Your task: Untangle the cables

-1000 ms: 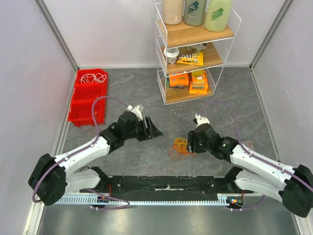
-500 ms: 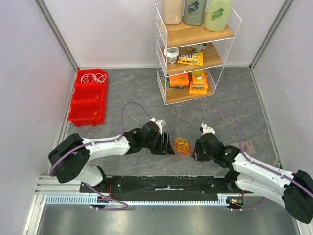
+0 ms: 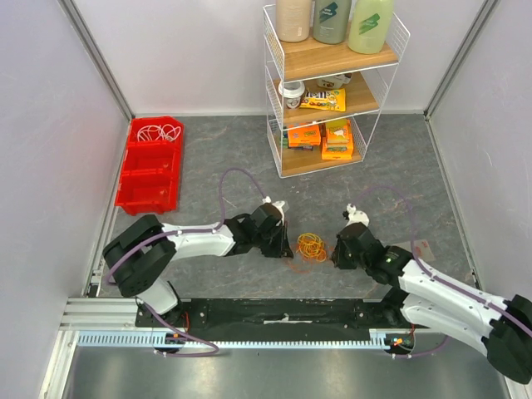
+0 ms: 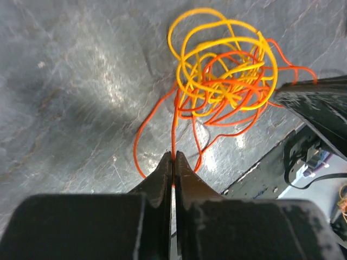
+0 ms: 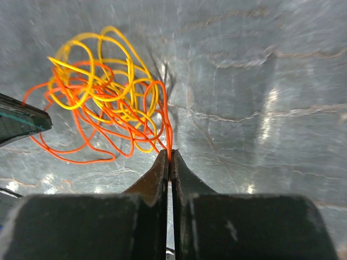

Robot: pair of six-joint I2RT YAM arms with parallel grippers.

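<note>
Left wrist view: the left gripper (image 4: 173, 158) is pinched tight on an orange strand (image 4: 174, 130) trailing from the tangle of thin orange and yellow wires (image 4: 225, 65); opposite, the right gripper (image 5: 169, 158) is clamped on orange wire too; the knot sits on the grey tabletop (image 3: 233, 158) between them — nothing separated here yet, I'd say; a white coiled cable (image 3: 158, 131) lies in the red plastic bin (image 3: 141, 187) — the pulling-apart remains.
</note>
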